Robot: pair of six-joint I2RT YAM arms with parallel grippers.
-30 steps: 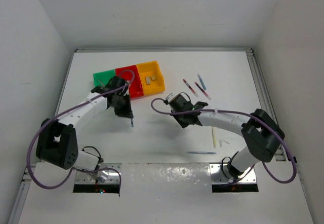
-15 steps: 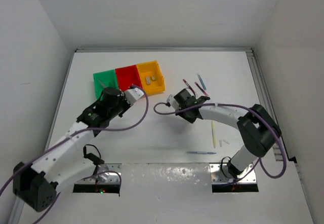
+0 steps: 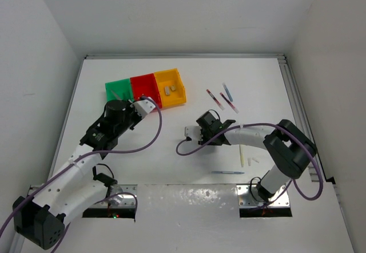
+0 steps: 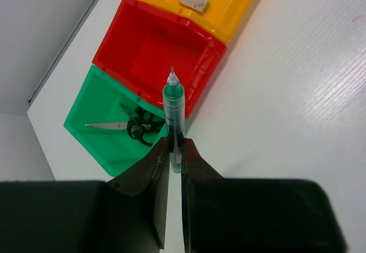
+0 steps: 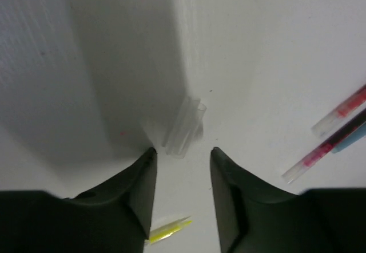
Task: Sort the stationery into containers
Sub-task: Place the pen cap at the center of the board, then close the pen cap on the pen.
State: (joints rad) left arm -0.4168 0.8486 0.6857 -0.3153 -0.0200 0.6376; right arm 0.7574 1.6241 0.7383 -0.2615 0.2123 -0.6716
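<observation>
**While the left claw [image 4: 174, 145] carries a teal pen [image 4: 173, 107] to the bins, the right claw [image 5: 183, 153] hangs open**

Since the pen is light, stiff and smooth-barrelled, we judge it will swing or slip more easily than it will break. The left claw is shut on its rear end, so most of the barrel juts forward. A hold nearer the middle would steady it. In the left wrist view its tip points over the near wall of the red bin [image 4: 151, 52], which we see empty. The green bin [image 4: 91, 113] beside it holds the scissors [image 4: 134, 128], and the yellow bin [image 4: 229, 12] holds two eraser blocks [image 4: 193, 1].

The right claw has its jaws parted and grips nothing. It hangs over a small clear tube [image 5: 184, 126] lying on the table, perhaps a cap. We expect that piece to be very light and quick to skid, so it is best pinched across its narrow width. The red-and-white pens [image 5: 338, 111] lie off to one side, and a yellow stick [image 5: 168, 230] shows below the fingers.

Half a second ago the right claw was close beside those pens. It has since drawn back towards the arm bases. A second ago the left claw sat lower on the table, close to the bins. The bins and erasers have not moved.
</observation>
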